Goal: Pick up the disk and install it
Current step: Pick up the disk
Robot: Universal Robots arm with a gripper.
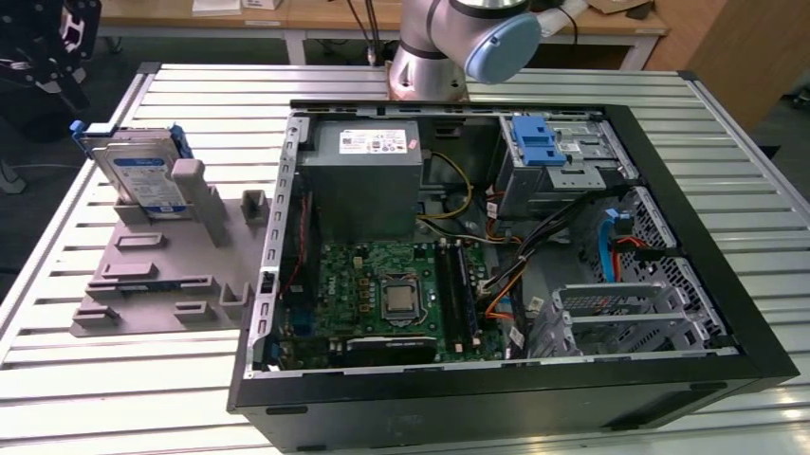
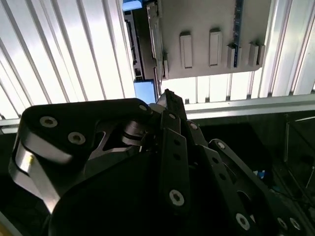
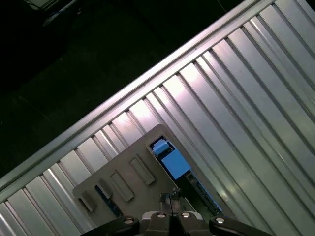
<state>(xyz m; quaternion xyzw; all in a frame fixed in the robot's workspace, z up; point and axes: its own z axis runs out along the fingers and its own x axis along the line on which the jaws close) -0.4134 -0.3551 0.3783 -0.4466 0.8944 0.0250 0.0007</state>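
We judge the pick-up to be at its approach stage. The disk (image 1: 137, 175) stands on edge in the grey fixture (image 1: 152, 275), which lies on the slatted tabletop (image 1: 127, 389) just beside the open computer case (image 1: 506, 403), on the exterior view's left of it, and nothing grips it. The hand (image 3: 170, 197) hangs out beyond the fixture on the side away from the case, near the tabletop's edge and clearly apart from the disk. In both wrist views its fingertips look drawn together with nothing between them. As we read it, a grasp from here calls for parting the fingers, bringing the hand over the disk's upper edge and lining the pads up with its two flat faces, while keeping off the fixture's posts. The exterior view gives us the goal. Inside the case, at the corner farthest from the fixture, sits the grey drive cage, away from the power supply (image 1: 364, 175). No drive is seated in the cage, so we take the install as not yet begun. The first wrist view gives us the alignment instead: the disk's blue carrier frame (image 3: 170, 161) lies just ahead of the fingertips, with the fixture's raised tabs beside it. The second wrist view looks past the hand's dark linkages at the disk seen edge-on against the fixture.
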